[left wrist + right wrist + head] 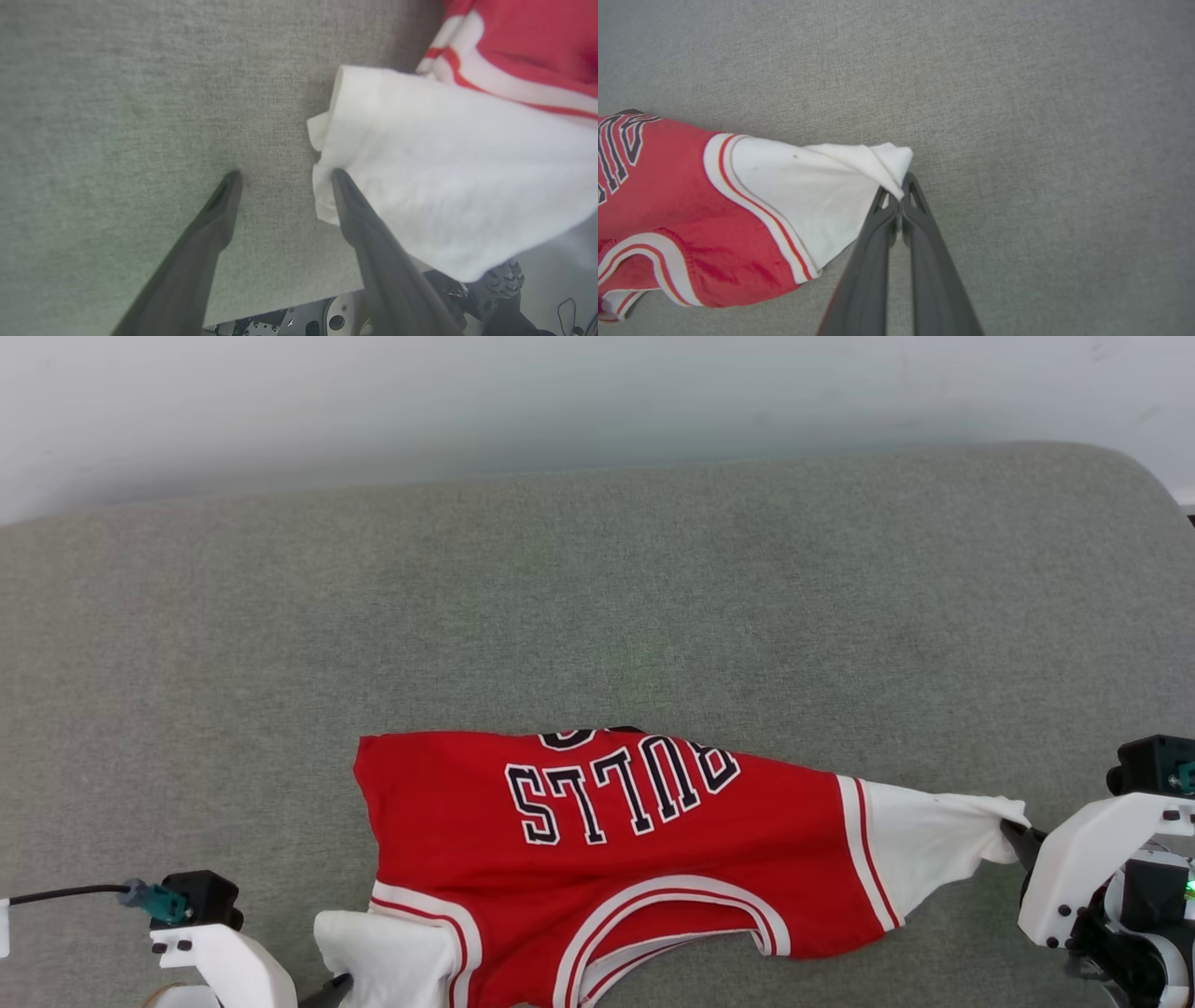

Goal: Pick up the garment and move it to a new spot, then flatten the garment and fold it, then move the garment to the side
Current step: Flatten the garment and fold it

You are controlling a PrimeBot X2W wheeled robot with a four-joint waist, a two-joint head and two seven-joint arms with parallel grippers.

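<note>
A grey-green desk [597, 597] with a felt-like woven cover and a rounded far right corner takes up most of the head view, with a pale wall [560, 401] behind it. The shirt [448, 821] lies at the near middle, chest up, collar toward the near edge, so its black, white-outlined lettering [621, 789] reads upside down. The red body is smooth and slightly rumpled; white-and-red striped trim rings the collar [653, 915] and both armholes.

The right sleeve [924, 849], plain white, is drawn out into a point toward the right. The right pincer [902, 186] is clenched on that tip, its two dark fingers pressed together with the cloth bunched between them; the right wrist view shows this pinch plainly, and the head view mostly the white arm housing.

The left sleeve [383, 957] lies folded at the near edge. The left pincer [285, 175] stands released, fingers wide apart: one tip over bare desk, the other at the sleeve's edge. The left wrist view also shows the desk's near edge and dark machine parts below it.
</note>
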